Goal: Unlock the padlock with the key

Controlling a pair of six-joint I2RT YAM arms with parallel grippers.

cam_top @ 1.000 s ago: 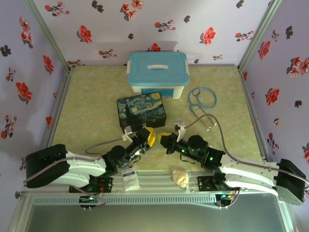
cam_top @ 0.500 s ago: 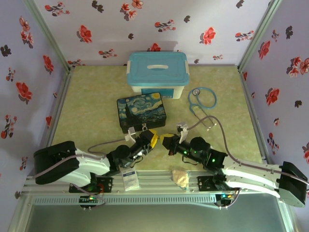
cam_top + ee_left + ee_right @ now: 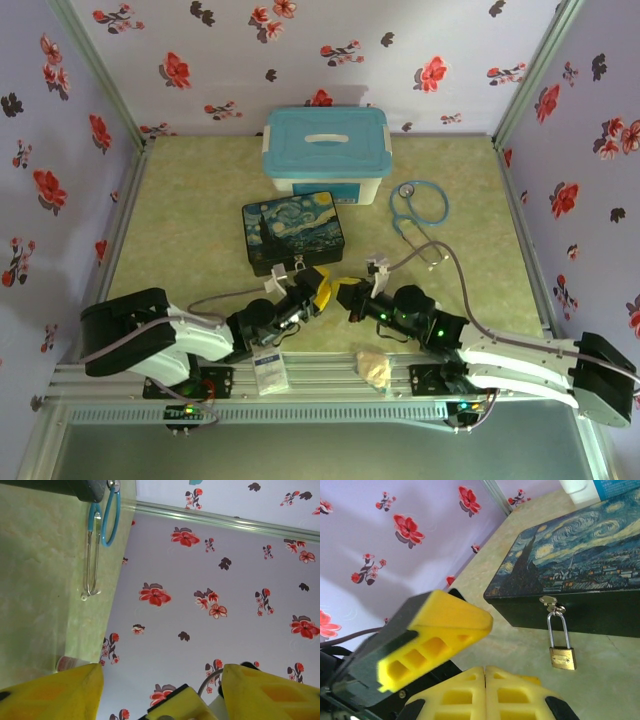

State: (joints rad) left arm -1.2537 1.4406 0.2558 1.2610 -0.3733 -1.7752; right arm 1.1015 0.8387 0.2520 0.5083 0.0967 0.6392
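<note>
Bright, even, diffuse light; colours slightly washed. Top view soft, low detail; thin dark shadow hugs box [image 3: 294, 232] base. Right wrist view: padlock [image 3: 562, 657] on box front sharp, near yellow fingers [image 3: 465, 700] blurred, wall [image 3: 380, 595] left of box shadowed.

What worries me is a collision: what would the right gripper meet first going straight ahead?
Most likely the left gripper, whose yellow finger lies just beyond the right gripper's shut fingers. Depth is unclear, so it could slip past.
</note>
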